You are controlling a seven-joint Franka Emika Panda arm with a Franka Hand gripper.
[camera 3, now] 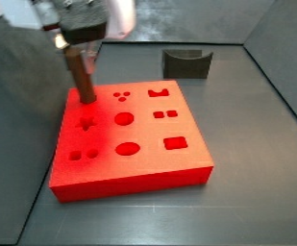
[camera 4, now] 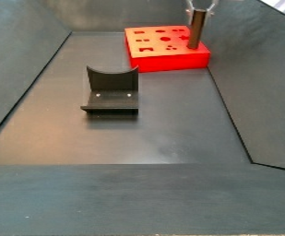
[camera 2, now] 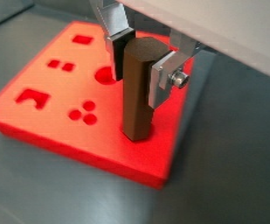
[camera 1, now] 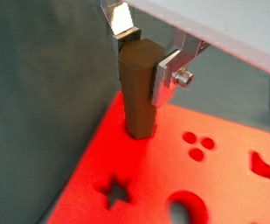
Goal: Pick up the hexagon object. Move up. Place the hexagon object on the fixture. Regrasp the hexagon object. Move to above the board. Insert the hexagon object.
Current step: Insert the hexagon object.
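On the grey floor, the gripper fingers clamp the upright hexagon object touching the board.

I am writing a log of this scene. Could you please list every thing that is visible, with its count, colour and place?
board: one, bright red-orange, flat on the dark floor, with many shaped cut-outs on top.
hexagon object: one, brown, upright between the gripper's fingers, its lower end at a corner area of the board, where it seems to enter a cut-out.
fixture: one, dark grey, standing on the floor apart from the board, nothing on it.
floor: one, dark grey, with sloping walls around it.
gripper: one, silver fingers with dark pads, above the board's corner, shut on the hexagon object.
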